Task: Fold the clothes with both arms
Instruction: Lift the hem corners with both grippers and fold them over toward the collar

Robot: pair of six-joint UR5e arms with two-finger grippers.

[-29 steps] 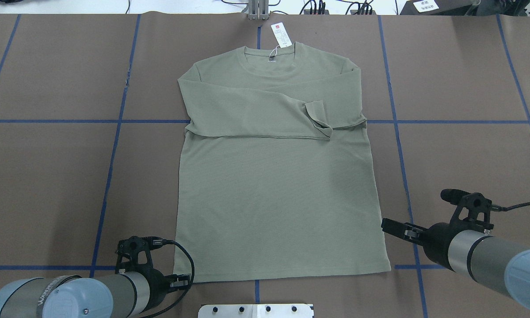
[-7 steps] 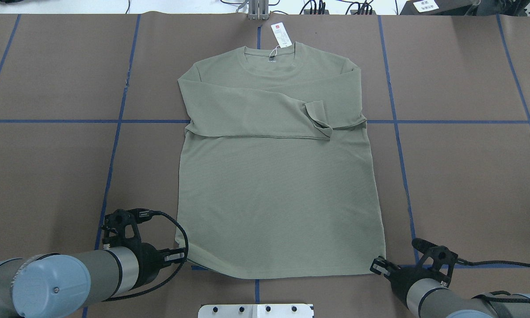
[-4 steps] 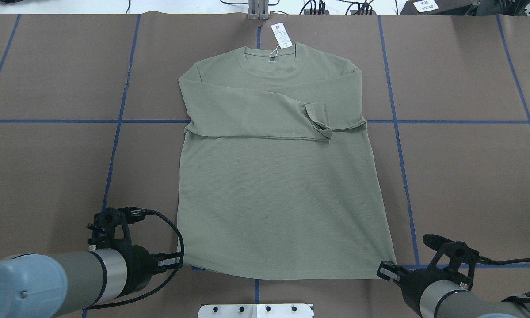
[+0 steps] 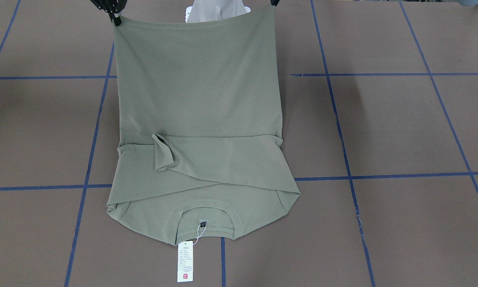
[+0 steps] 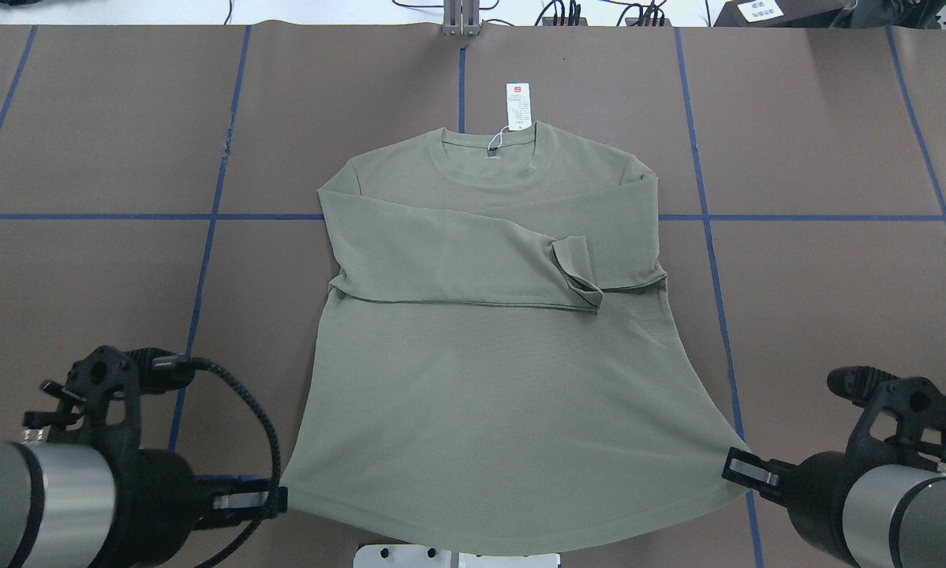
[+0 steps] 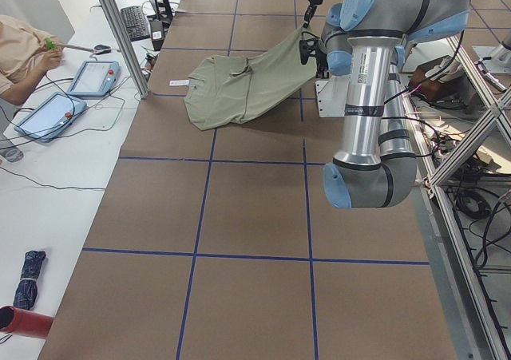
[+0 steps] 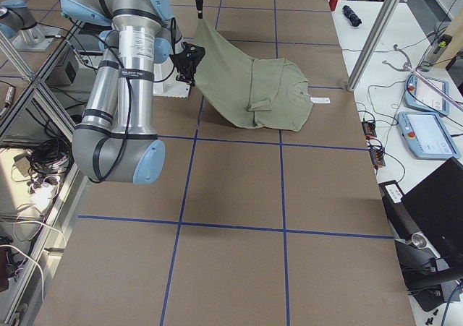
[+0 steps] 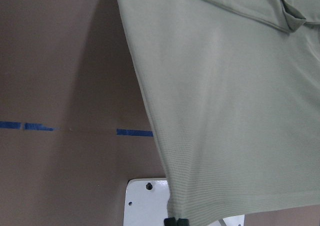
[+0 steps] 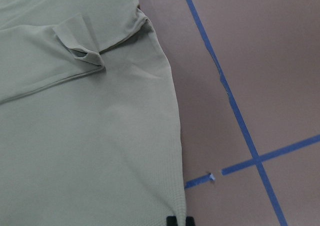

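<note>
so at this pt both claws had one hem corner each. left gripper (image 5: 271, 498) was pinched closed on the bottom corner of the shirt (image 5: 480, 410); in the wrist cam its black fingertips (image 8: 171, 222) were biting the fabric edge. right gripper (image 5: 737, 465) same deal, clamped on the other bottom corner, w/ the knit running away from its tips toward the collar. the hem hung stretched betw the two claws, raised off the table (image 5: 86, 158) and sagging a bit in the middle, w/ the white base plate (image 8: 145, 206) under the left claw. from the claws the cloth sloped down and away, so the far half (chest, collar, hang tag (image 5: 518, 105)) lay flat on the table, well ahead of both. sleeves were folded across the chest, one cuff (image 5: 575, 268) flipped up, on the right claw's side

why hold it like that, imo: a grip at each corner keeps the hem taut and level so it can go fwd over the sleeves to the collar w/o bunching. I'd guess the task's roughly halfway, sleeves in, bottom-to-top fold not yet laid. risks: ribbed knit looks stretchy, so uneven travel betw the arms would prob skew the fold, and that loose cuff could get trapped crooked
</note>
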